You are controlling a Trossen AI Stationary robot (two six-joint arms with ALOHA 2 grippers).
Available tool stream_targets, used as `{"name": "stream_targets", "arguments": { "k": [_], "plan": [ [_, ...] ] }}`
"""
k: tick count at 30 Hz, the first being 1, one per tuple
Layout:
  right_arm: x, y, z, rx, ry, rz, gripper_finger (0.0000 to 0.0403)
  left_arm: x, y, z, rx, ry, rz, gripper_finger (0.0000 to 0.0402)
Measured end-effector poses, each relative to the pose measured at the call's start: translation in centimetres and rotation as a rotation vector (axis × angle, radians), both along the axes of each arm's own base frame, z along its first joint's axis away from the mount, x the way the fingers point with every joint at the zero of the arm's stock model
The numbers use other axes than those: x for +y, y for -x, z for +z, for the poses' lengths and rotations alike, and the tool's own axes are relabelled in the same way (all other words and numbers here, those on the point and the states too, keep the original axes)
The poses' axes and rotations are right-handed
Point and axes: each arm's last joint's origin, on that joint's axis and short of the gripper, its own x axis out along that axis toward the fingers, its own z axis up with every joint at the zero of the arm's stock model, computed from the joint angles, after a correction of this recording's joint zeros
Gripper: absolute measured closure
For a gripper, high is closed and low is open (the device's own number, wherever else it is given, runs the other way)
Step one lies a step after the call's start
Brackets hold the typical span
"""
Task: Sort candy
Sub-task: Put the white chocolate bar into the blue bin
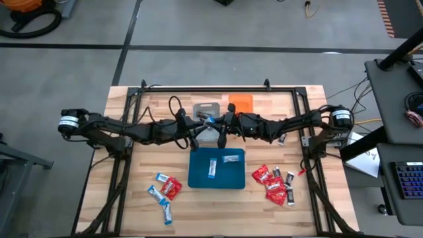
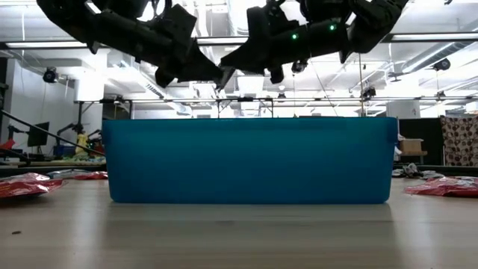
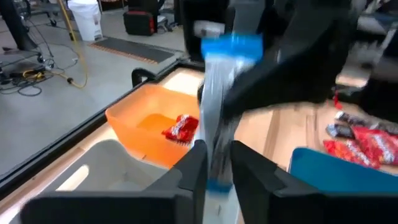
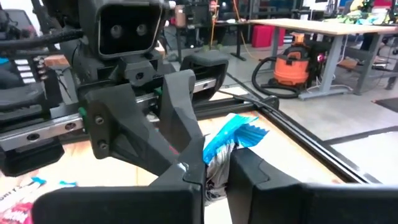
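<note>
Room: a big workshop with a grey floor; a wooden table (image 1: 218, 198) fills the middle of the high view.
Trays: a blue tray (image 1: 217, 168) sits at the centre, with a grey tray (image 1: 207, 108) and an orange tray (image 1: 241, 101) above it in the picture.
Candy on table: one pile of candy (image 1: 165, 192) lies at lower left and another pile (image 1: 274, 184) at lower right; two blue-and-white bars lie in the blue tray.
Candy in hand: one blue-and-white bar (image 3: 219, 118) is up in the air, over the grey tray.
Left gripper (image 3: 216, 163): its fingers are opening at one end of the bar.
Right gripper (image 4: 216, 171): its fingers pinch the other end.
Key fact: the bar's long side runs across the line from one gripper to the other, and the right one holds it.
Next, I think: the right gripper must let go before the bar can drop into the blue tray.
</note>
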Motion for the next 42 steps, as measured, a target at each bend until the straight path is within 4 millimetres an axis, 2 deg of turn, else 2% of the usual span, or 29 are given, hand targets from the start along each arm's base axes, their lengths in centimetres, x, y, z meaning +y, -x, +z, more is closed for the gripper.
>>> {"name": "stream_targets", "arguments": {
  "k": [6, 11, 15, 22, 29, 35, 42],
  "plan": [
    [0.2, 1.2, 1.4, 0.062, 0.010, 0.029, 0.0379, -0.1, 0.8, 0.1, 0.067, 0.002, 0.000, 0.0287],
    [1.2, 3.0, 2.3, 0.189, -0.048, 0.301, 0.0379, -0.1, 1.9, 1.0, 0.199, 0.041, 0.015, 0.0270],
    [2.5, 4.4, 1.5, 0.375, -0.111, 0.485, 0.0377, -0.1, 2.6, 1.9, 0.303, 0.061, 0.026, 0.0269],
    [4.3, 5.5, -0.6, 0.609, -0.228, 0.509, 0.0364, -0.1, 3.4, 3.1, 0.442, 0.103, 0.055, 0.0269],
    [5.4, 5.1, -1.7, 0.658, -0.260, 0.527, 0.0360, -0.1, 4.2, 3.8, 0.570, 0.156, 0.100, 0.0269],
    [5.6, 5.2, -1.8, 0.668, -0.315, 0.494, 0.0313, -0.1, 4.2, 3.7, 0.588, 0.166, 0.117, 0.0269],
    [5.5, 5.3, -2.0, 0.694, -0.291, 0.433, 0.0243, -0.1, 4.1, 3.4, 0.597, 0.185, 0.134, 0.0269]
  ]
}}
